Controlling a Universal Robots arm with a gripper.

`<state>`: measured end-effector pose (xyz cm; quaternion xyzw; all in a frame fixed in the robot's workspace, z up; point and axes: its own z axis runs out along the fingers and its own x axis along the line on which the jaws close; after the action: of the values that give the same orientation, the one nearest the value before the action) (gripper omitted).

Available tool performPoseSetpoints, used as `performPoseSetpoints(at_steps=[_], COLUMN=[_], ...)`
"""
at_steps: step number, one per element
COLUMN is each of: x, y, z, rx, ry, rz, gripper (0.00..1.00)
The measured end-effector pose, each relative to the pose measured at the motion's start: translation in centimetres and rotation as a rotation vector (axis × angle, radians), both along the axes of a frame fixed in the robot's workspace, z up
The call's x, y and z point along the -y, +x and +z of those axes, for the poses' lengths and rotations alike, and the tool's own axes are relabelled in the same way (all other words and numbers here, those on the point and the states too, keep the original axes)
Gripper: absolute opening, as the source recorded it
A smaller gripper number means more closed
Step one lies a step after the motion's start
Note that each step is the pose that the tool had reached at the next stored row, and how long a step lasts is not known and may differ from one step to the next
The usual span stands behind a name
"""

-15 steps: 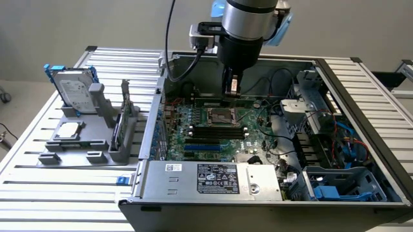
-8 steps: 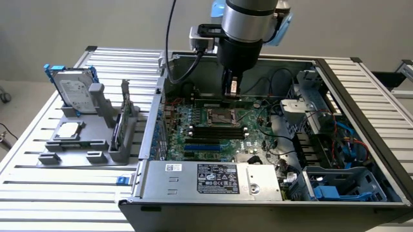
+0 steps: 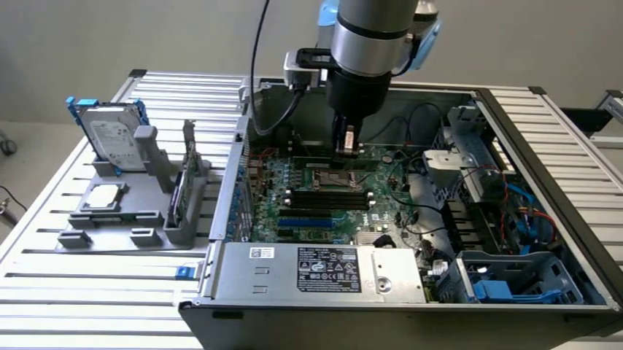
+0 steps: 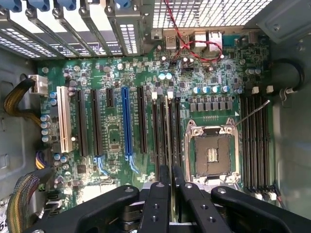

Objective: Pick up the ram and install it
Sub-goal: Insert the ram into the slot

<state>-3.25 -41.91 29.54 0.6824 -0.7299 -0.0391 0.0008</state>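
Near edge of the open computer case (image 3: 389,324): silver power supply box (image 3: 322,270), labels up. Behind it is the motherboard (image 3: 389,208), with a blue slot (image 3: 306,216), then the black memory slots (image 3: 331,198), then the open CPU socket (image 3: 326,177). The gripper (image 3: 346,151) hangs inside the case over the board. Its fingers (image 4: 159,194) are pinched almost together on the ram (image 3: 309,160), held level and on edge. In the wrist view the ram runs in line with the memory slots beside the socket. Contact with a slot: cannot tell. Left of the case on the slatted table (image 3: 58,292): a grey holder (image 3: 107,237). A bracketed card (image 3: 191,146) stands in it, and a hard drive (image 3: 112,138) stands at its far end.
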Motion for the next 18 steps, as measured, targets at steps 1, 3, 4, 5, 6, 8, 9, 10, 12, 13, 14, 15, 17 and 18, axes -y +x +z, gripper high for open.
performPoseSetpoints(at_steps=[1, 3, 4, 5, 6, 8, 9, 10, 12, 13, 14, 15, 17, 18], x=[0.00, 0.00, 0.00, 0.00, 0.00, 0.00, 0.00, 0.00, 0.00, 0.00, 0.00, 0.00, 0.00, 0.00], y=[-0.1, -0.2, -0.2, -0.2, -0.2, -0.2, -0.2, -0.2, -0.3, -0.2, -0.3, -0.2, -0.2, -0.2], z=[-0.18, -0.54, -0.72, -0.92, -1.10, -1.45, -1.64, -1.82, -2.17, -2.37, -2.55, -2.73, -3.09, -3.27], rx=[-0.0001, 0.0000, 0.0000, 0.0000, 0.0000, -0.0001, 0.0000, 0.0000, -0.0001, 0.0000, 0.0000, 0.0000, 0.0000, 0.0000], ry=[-0.0001, 0.0000, 0.0001, 0.0001, 0.0001, -0.0001, 0.0000, 0.0001, -0.0001, 0.0000, 0.0000, 0.0001, 0.0000, -0.0001], rz=[-0.001, -0.004, -0.005, -0.005, -0.006, -0.006, -0.006, -0.006, -0.006, -0.006, -0.006, -0.006, -0.006, -0.006], gripper=[0.14, 0.14, 0.14, 0.14, 0.14, 0.14, 0.14, 0.14, 0.14, 0.14, 0.14, 0.14, 0.14, 0.14])
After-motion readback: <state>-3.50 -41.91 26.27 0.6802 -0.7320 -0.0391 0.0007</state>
